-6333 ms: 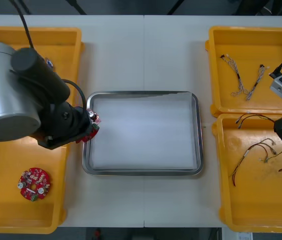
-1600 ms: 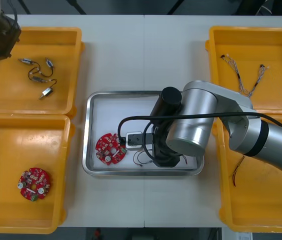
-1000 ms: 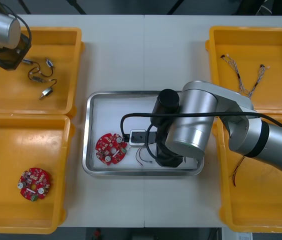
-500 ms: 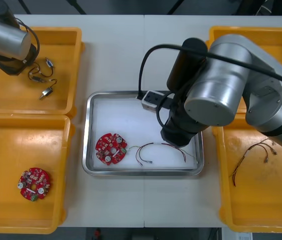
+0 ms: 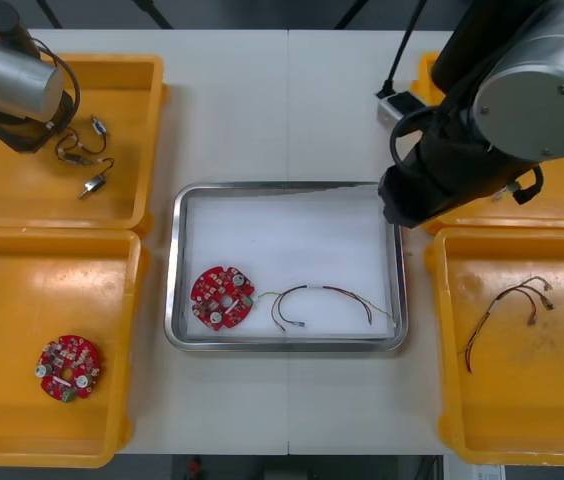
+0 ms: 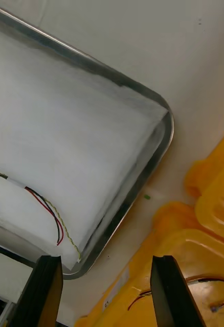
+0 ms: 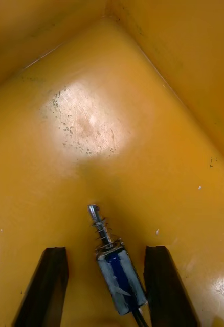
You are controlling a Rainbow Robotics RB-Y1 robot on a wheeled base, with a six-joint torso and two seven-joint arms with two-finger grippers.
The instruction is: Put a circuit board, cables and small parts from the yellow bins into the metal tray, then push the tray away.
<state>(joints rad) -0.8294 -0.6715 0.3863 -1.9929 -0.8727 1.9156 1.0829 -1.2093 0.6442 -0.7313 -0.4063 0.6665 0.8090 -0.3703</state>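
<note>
Left gripper (image 7: 106, 250) spread over small metal part (image 7: 114, 271), right gripper (image 6: 106, 258) spread above metal tray (image 6: 160, 148)

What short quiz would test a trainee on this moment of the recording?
1. True or false: the tray holds a board and a cable.
2. The fingers of the left gripper stand either side of: A the tray, B a small metal part, C the board.
3. Fill in: the right gripper, over the tray's corner, is ___ (open or shut).
Key: 1 true; 2 B; 3 open.
</note>
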